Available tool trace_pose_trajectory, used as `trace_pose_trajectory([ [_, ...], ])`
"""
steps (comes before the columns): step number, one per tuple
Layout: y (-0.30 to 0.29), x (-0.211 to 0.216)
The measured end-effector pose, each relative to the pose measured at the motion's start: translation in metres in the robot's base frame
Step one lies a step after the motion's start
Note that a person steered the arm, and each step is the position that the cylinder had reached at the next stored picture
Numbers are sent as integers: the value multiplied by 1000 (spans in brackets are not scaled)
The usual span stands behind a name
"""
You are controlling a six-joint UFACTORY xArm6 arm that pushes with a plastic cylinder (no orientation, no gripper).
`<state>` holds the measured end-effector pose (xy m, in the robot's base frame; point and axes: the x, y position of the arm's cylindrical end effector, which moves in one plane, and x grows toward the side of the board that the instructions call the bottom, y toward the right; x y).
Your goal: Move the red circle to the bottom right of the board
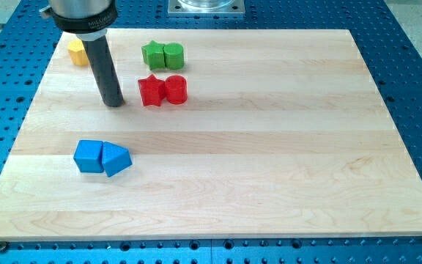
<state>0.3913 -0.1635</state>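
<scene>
The red circle (pixel 176 89) sits on the wooden board (pixel 269 147) in the upper left part, touching a red star (pixel 151 90) on its left. My tip (pixel 113 103) rests on the board just left of the red star, a small gap apart. The dark rod rises from it toward the view's top left.
A green star (pixel 153 55) and a green circle (pixel 174 54) touch each other above the red pair. A yellow block (pixel 78 53) lies at the top left, partly hidden by the rod. A blue cube (pixel 89 156) and a blue triangle (pixel 116 159) touch at the left.
</scene>
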Motion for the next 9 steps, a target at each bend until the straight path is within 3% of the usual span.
trace_pose_trajectory([
  [1,51,-13],
  [2,141,-9],
  [4,186,-24],
  [5,245,19],
  [6,254,62],
  [7,243,36],
  [8,319,36],
  [9,322,46],
])
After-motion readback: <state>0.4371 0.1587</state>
